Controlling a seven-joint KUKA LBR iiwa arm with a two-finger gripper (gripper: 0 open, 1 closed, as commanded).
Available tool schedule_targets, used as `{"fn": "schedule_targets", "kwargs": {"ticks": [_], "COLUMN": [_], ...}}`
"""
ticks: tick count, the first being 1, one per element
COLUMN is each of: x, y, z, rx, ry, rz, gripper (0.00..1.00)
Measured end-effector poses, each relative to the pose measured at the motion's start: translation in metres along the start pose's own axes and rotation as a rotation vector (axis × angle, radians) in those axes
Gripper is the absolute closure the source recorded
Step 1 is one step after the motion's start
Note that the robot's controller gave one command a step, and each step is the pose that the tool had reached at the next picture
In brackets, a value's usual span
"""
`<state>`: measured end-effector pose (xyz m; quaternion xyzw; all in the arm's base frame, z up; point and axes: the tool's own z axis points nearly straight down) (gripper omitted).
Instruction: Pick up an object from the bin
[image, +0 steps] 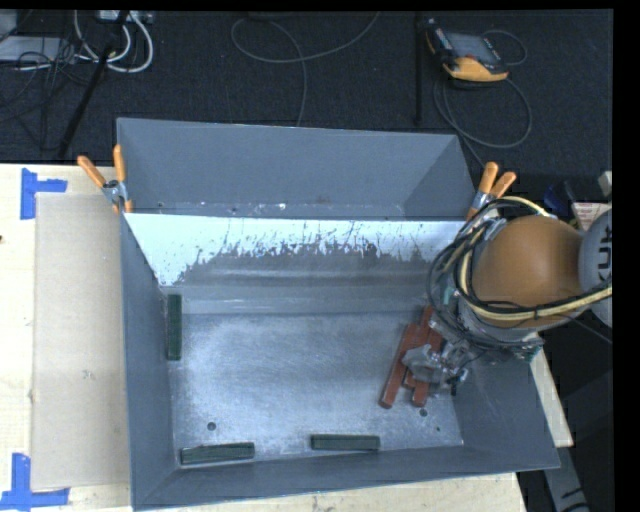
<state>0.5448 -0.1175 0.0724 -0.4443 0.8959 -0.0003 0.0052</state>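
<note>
The brown sticks lie on the floor of the bin, on its right side, not far from the right wall. They are long, thin and reddish brown. They lie close side by side and slant from the upper right down to the lower left. How many there are is hard to tell.

The gripper is low in the bin, right at the sticks, on their right side. It looks to be touching them. I cannot tell if the gripper is wide or narrow, and I cannot tell if it has a stick in it.

I think the job is about half done. The arm has reached into the bin, and the gripper is at a thing to take. The sticks seem to lie flat on the floor, so nothing looks lifted yet. What is left is to grab one stick and pull it up and out.

Well away from the sticks, a green bar lies by the left wall. A second green bar and a third green bar lie by the near wall.
</note>
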Motion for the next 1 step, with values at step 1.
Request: {"fn": "schedule_targets", "kwargs": {"ticks": [1], "x": [-0.0025], "y": [-0.0016], "z": [-0.0695], "rx": [0.0], "ry": [0.005], "rz": [0.004], "gripper": [1.0]}}
